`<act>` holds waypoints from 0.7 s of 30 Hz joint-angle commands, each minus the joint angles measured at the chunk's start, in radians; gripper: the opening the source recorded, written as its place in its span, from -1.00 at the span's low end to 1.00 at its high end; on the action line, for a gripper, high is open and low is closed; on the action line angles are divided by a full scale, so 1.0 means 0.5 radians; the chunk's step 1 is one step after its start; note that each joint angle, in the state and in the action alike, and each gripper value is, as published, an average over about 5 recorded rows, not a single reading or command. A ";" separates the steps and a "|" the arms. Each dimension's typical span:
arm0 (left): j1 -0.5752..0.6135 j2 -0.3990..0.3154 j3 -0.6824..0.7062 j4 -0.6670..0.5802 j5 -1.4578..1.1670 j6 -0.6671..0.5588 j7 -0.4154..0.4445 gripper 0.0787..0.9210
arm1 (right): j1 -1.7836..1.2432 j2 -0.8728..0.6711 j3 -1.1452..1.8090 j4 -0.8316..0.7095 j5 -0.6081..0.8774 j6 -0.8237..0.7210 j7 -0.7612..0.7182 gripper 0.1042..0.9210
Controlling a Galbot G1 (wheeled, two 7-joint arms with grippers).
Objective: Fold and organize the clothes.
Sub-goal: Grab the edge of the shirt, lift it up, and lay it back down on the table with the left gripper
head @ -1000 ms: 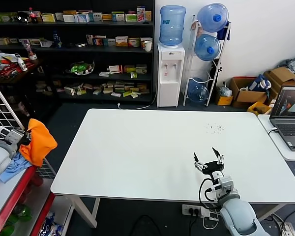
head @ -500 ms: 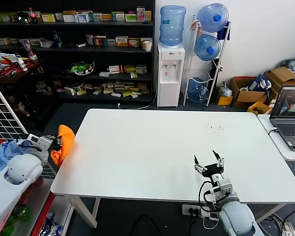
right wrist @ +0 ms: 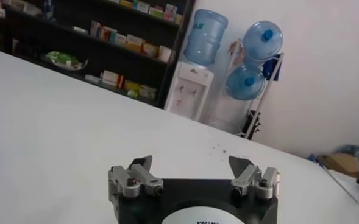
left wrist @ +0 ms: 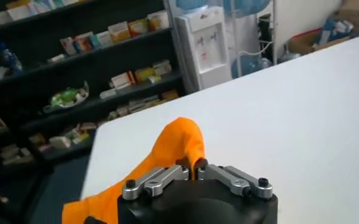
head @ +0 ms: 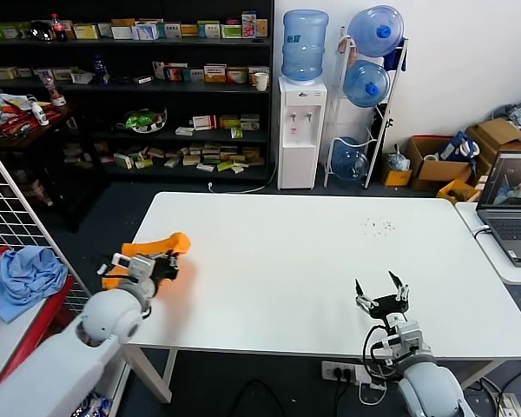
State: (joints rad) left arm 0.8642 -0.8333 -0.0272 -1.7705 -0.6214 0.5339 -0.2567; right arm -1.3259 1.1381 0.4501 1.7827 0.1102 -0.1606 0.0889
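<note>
We're bringing the orange T-shirt (head: 149, 250) onto the table (head: 278, 252), left hand (left wrist: 193, 168) pinched on it. Right hand (head: 381, 298) idle, spread wide, holding nothing; next, we'd drop and spread the shirt flat

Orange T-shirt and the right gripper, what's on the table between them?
Nothing: in the head view, bare white table separates the orange cotton T-shirt, held by the left gripper, from the open right gripper.

Bright orange T-shirt (head: 156, 248) is hanging bunched up, crumpled, pinched in the closed left gripper (head: 161, 258), hovering over the white counter's (head: 295, 261) left edge; one fold is sticking up past the fingertips, lettering hidden.
</note>
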 commanded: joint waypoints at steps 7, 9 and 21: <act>-0.047 -1.213 0.413 0.353 0.279 -0.166 -0.136 -0.88 | -0.151 -0.057 0.199 0.063 0.046 0.072 -0.051 0.76; -0.050 -1.316 0.426 0.427 0.325 -0.215 -0.138 -0.88 | -0.167 -0.063 0.226 0.073 0.056 0.076 -0.049 0.76; -0.072 -1.650 0.351 0.839 0.369 -0.688 -0.217 -0.88 | -0.207 -0.058 0.269 0.116 0.060 0.046 -0.036 0.76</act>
State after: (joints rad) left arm 0.8383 -1.4332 0.1526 -1.5452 -0.4636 0.3973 -0.3344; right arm -1.4109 1.1099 0.5606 1.8296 0.1372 -0.1324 0.0714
